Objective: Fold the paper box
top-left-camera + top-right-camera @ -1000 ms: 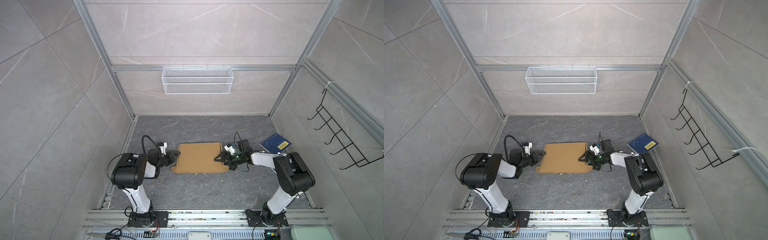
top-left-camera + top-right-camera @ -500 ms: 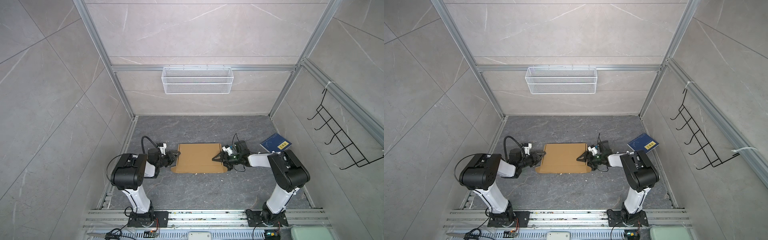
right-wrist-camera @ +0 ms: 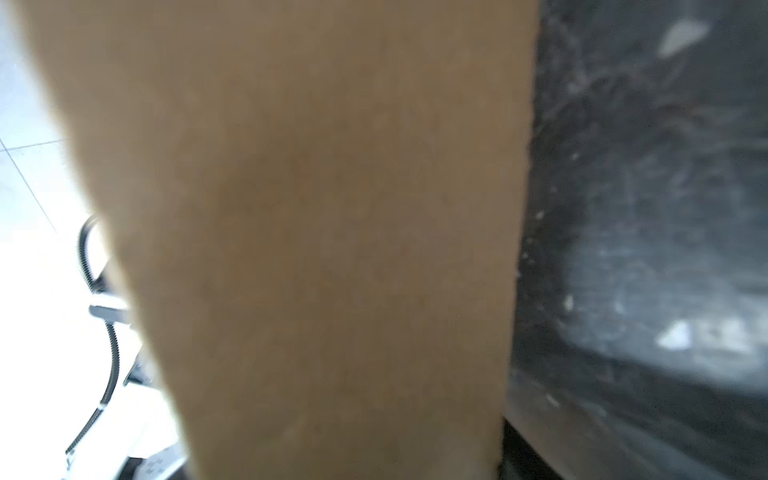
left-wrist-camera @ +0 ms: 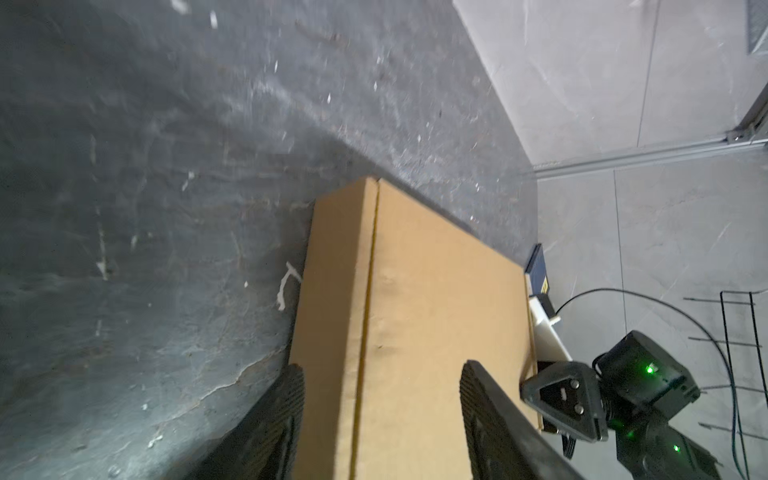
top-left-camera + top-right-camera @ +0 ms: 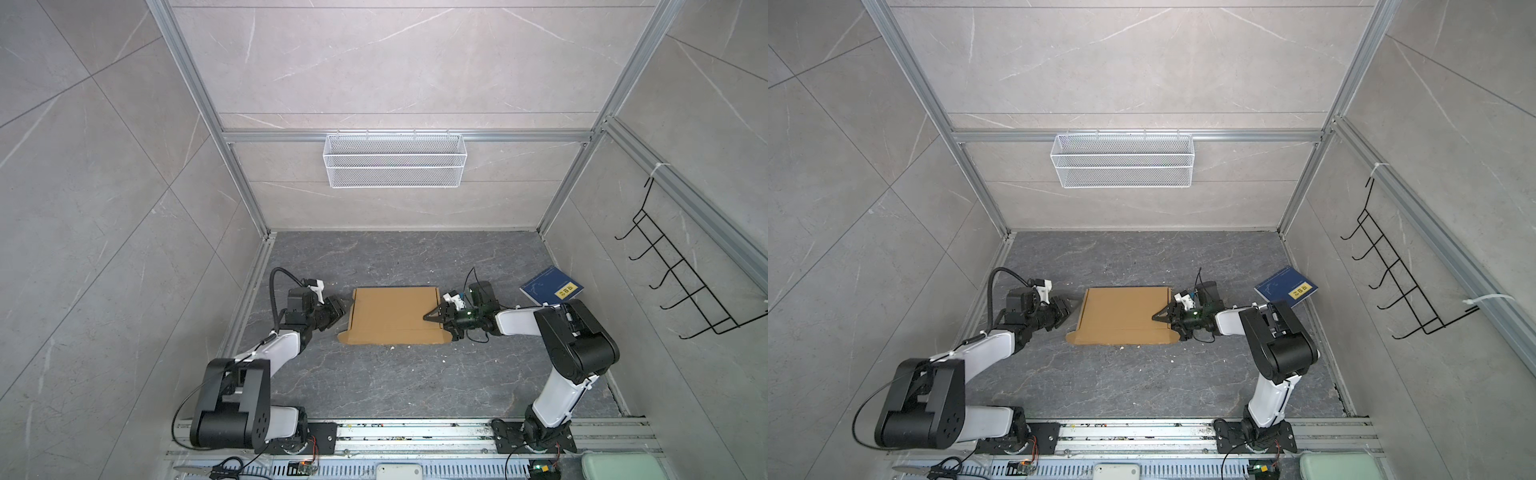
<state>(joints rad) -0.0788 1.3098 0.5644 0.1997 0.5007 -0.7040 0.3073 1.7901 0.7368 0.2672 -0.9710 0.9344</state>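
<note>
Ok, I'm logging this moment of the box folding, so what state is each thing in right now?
box, folded up, lid down, lying flat
left gripper, open, just off the box's end
right gripper, reaching over the lid at the opposite end; grip unclear
book, closed, lying flat
basket, hanging on the back wall

Plain brown paper box (image 5: 395, 316) (navy, yellow-labelled book (image 5: 542, 286))

brown paper box (image 5: 1121, 316) lying flat on dark stone floor (image 5: 1142, 374), left gripper (image 5: 1070, 309) just beside its left edge, right gripper (image 5: 1160, 317) tip over its right end, blue book (image 5: 1285, 286) near right wall, white wire basket (image 5: 1122, 160) on back wall
</note>
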